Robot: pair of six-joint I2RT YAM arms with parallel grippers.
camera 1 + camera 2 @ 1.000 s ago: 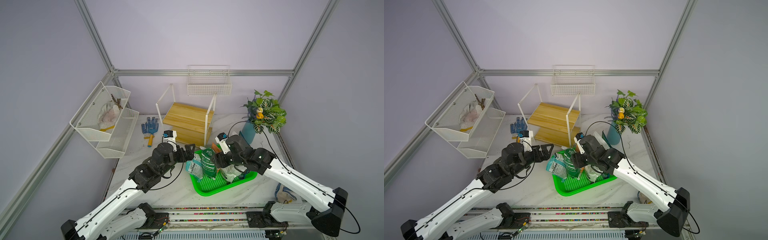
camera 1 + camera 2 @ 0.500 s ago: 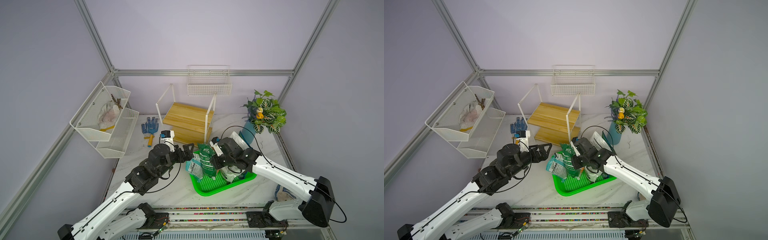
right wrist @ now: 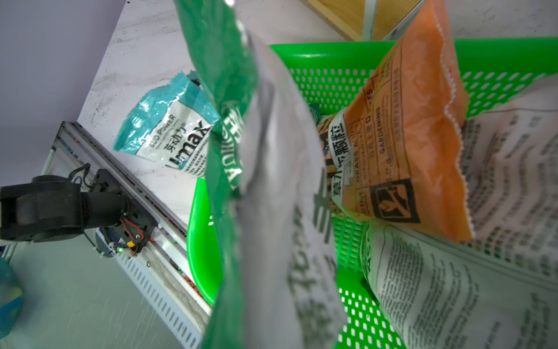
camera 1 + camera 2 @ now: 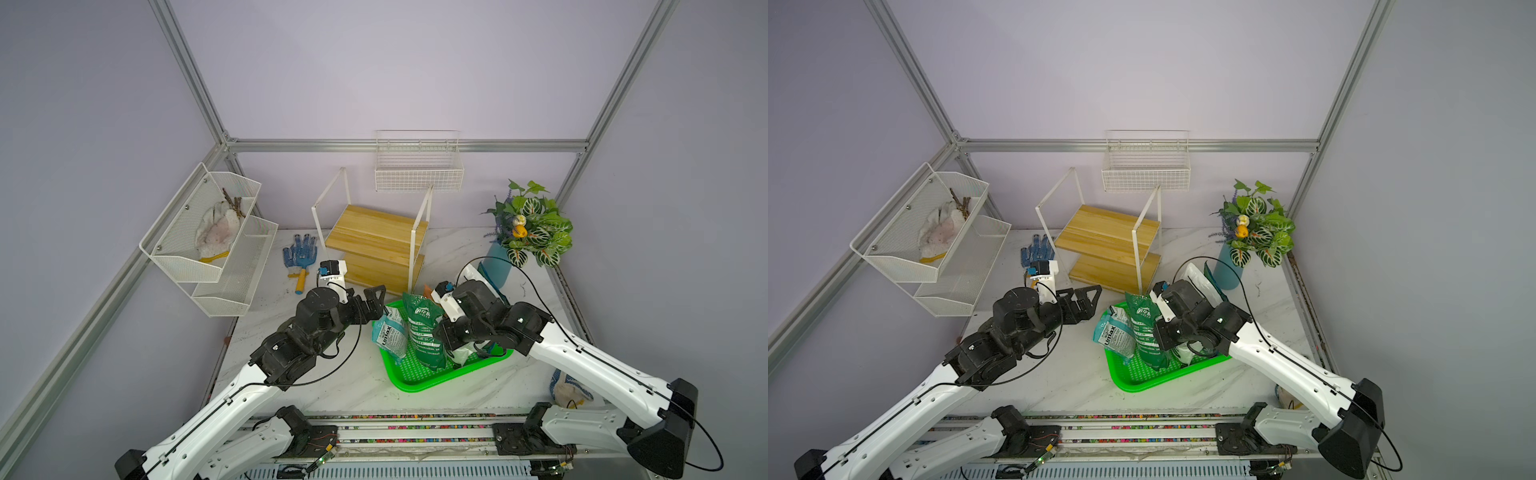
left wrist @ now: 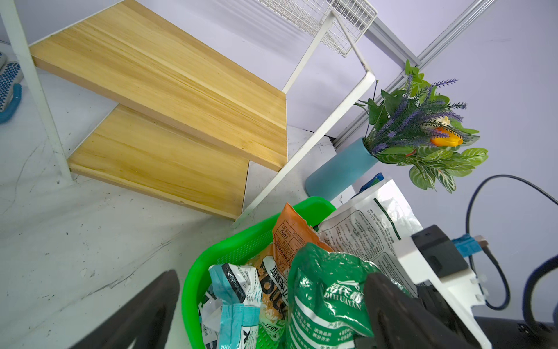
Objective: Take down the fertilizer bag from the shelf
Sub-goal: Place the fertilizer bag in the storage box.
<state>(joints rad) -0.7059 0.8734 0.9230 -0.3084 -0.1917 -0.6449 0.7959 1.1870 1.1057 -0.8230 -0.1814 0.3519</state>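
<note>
The shelf (image 4: 376, 232) (image 4: 1106, 232) (image 5: 169, 81) stands at the back with both wooden boards bare. A green fertilizer bag (image 4: 419, 328) (image 4: 1148, 328) (image 5: 326, 290) (image 3: 223, 75) stands upright in the green tray (image 4: 415, 386) (image 4: 1133, 384). My right gripper (image 4: 441, 332) is shut on its side; the bag hides the fingers in the right wrist view. My left gripper (image 4: 376, 297) (image 4: 1090, 297) (image 5: 271, 317) hangs open at the tray's left rim, holding nothing.
A teal bag (image 4: 388, 334) (image 3: 169, 130) leans over the tray's left rim; an orange bag (image 5: 290, 232) and a white bag (image 5: 368, 223) also lie in the tray. A potted plant (image 4: 530, 224), wall basket (image 4: 417, 174), mesh rack (image 4: 208, 245) and blue glove (image 4: 300, 253) stand around.
My right gripper has closed on the green bag after shifting a little toward me and down. The left gripper has stayed open and almost still.
</note>
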